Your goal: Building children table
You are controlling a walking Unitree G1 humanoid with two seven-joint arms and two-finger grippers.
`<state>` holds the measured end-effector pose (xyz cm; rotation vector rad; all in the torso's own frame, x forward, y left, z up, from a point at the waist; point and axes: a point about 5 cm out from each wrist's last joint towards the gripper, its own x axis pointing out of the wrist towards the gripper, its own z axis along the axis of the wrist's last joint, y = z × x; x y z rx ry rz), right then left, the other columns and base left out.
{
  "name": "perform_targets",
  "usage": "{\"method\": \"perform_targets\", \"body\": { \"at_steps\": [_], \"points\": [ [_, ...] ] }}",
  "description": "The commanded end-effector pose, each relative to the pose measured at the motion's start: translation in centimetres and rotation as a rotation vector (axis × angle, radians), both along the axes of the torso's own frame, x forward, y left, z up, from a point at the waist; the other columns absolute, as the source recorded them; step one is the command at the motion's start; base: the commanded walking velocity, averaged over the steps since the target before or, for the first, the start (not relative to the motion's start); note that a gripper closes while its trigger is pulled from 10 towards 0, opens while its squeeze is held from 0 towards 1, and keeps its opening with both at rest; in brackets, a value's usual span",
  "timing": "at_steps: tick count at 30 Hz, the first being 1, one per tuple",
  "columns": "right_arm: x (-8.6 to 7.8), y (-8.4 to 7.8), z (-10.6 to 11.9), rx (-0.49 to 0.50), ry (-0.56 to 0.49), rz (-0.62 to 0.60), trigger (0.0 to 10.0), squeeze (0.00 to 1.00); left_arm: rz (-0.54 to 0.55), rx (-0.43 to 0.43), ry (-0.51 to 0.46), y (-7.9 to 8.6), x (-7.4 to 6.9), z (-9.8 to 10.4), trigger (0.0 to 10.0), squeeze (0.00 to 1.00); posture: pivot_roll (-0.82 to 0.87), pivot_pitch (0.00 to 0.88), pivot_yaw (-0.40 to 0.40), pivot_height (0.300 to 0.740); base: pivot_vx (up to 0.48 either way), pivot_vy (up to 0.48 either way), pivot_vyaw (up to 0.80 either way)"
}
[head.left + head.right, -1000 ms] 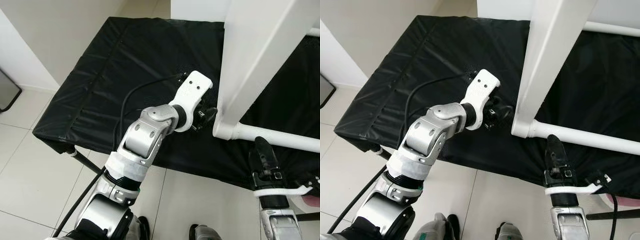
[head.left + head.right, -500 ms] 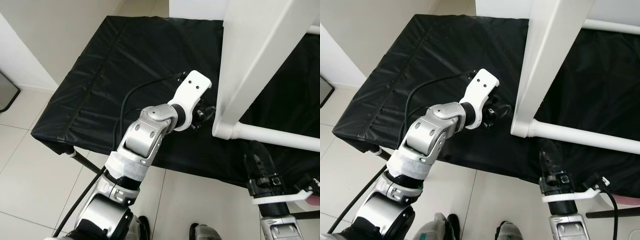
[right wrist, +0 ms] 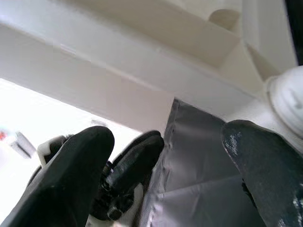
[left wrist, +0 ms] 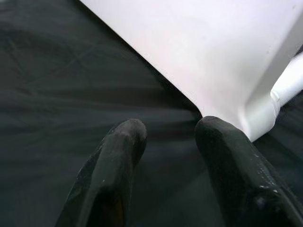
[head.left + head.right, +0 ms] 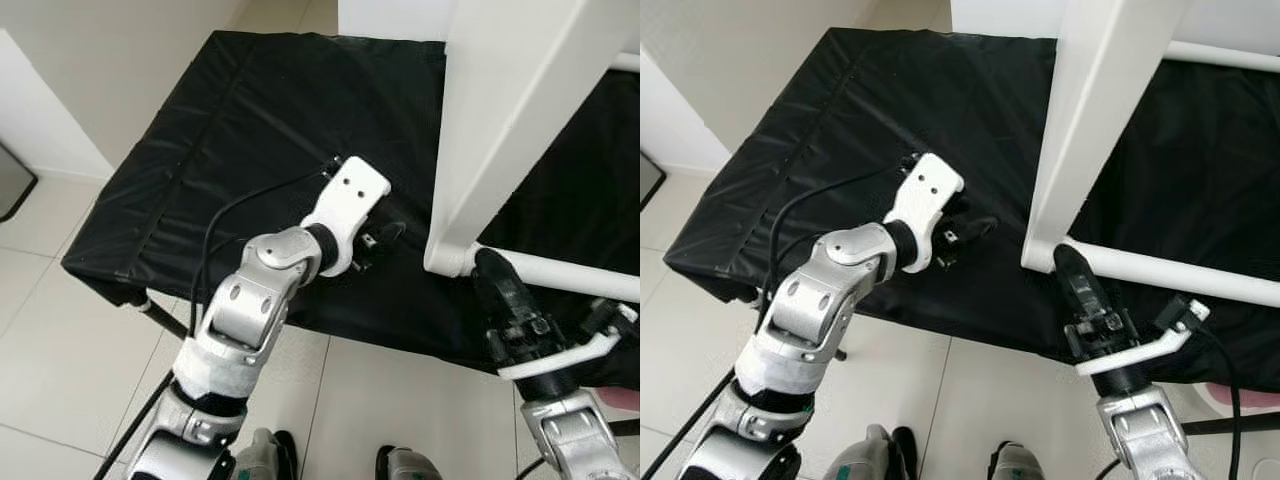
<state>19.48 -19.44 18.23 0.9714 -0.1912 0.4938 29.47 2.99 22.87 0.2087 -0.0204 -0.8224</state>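
my left gripper point(image 4: 165, 137) hovers over the black cloth point(image 5: 250, 120), fingers parted and holding nothing, just beside the white table frame point(image 5: 520, 100). the frame is smooth and glossy: a flat slanted leg meets a round crossbar point(image 5: 560, 272) at the cloth's near edge. my right gripper point(image 5: 1072, 268) points up at that joint, fingers spread, empty.

A low bench point(image 5: 250, 110) draped in wrinkled black fabric stands on a floor of pale square tiles point(image 5: 60, 360), beside a plain white wall point(image 5: 110, 50).
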Motion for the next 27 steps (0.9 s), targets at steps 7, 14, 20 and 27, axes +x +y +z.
{"method": "perform_targets", "body": {
  "at_steps": [7, 14, 20, 27],
  "points": [
    [1.1, -0.3, -0.5, -0.207, 0.036, -0.023, 10.0, 0.0, 0.182, -0.064, -0.048, 3.4, 0.6, -0.9, 10.0, 0.0, -0.16, 0.12, 0.058, 0.74, 0.0, 0.0, 0.0],
    [2.1, 0.1, -1.9, -0.513, 0.078, -0.127, 10.0, 0.0, 0.219, -0.148, -0.075, 4.6, 0.0, -1.6, 10.0, 0.0, -0.16, 0.116, 0.064, 0.74, 0.0, 0.0, 0.0],
    [2.9, 0.3, -2.5, -0.633, 0.06, -0.24, 10.0, 0.0, 0.249, -0.207, -0.111, 5.0, -0.4, -1.9, 10.0, 0.0, -0.16, 0.111, 0.068, 0.74, 0.0, 0.0, 0.0],
    [3.4, 1.5, -2.0, -0.725, 0.003, -0.351, 10.0, 0.0, 0.316, -0.296, -0.098, 6.0, -0.5, -2.7, 10.0, 0.0, -0.15, 0.105, 0.082, 0.74, 0.0, 0.0, 0.0]
  ]
}}
